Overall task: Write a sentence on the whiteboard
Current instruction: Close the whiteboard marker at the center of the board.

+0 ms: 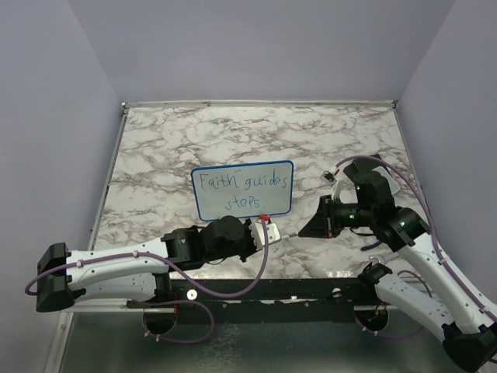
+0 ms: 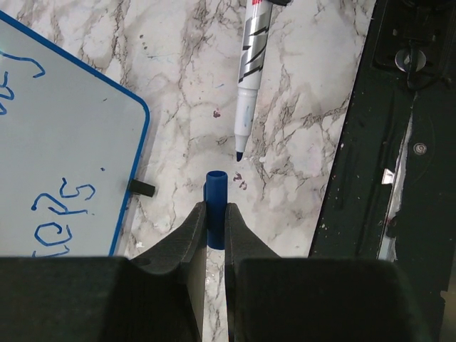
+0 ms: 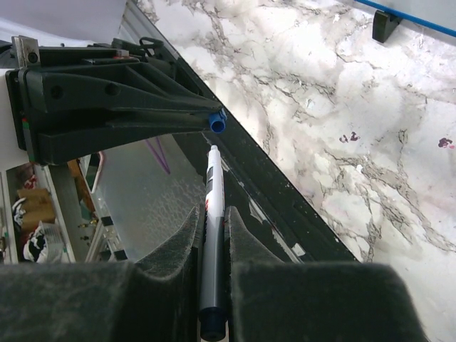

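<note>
Left arm reaches from the lower left of the top view toward centre, forearm well above the worktop (image 1: 155, 148). Left tool (image 2: 215, 210) is clamped on a blue marker cap (image 2: 215, 187), open end pointing away from the wrist. Right arm rises from the lower right, bends at the elbow and points leftward. Right tool (image 3: 211, 217) is clamped on the barrel of an uncapped marker (image 3: 212, 242). The marker's blue tip faces the mouth of the cap, near it but apart and roughly in line with it. Both are over the marble worktop near its front edge, below the whiteboard (image 1: 243, 189) in the top view. Whiteboard sits at centre frame, with a thin blue frame and a black foot (image 2: 142, 187) at its near edge. The sentence (image 1: 242, 183), in blue ink, reads "Faith guides" over "steps". The marker barrel carries a black-and-silver pattern and small red print, too small to read.
</note>
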`<action>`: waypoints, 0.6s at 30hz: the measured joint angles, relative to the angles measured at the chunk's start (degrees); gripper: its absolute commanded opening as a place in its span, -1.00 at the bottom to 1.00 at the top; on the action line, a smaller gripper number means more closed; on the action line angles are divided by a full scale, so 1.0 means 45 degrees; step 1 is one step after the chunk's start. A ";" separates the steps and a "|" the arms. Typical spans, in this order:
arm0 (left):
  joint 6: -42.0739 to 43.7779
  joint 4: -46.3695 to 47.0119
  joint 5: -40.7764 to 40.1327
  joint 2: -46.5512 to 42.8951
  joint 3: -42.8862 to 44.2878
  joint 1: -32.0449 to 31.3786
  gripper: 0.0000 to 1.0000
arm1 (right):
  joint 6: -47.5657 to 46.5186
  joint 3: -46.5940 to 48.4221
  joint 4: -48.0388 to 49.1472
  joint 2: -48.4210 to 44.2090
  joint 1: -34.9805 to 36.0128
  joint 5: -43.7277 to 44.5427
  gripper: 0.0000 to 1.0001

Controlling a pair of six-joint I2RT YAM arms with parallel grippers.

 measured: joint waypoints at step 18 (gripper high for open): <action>0.0097 0.0000 0.0058 -0.0136 -0.0049 -0.0408 -0.79 | 0.0000 0.0000 0.0345 0.0185 0.0000 -0.0063 -0.99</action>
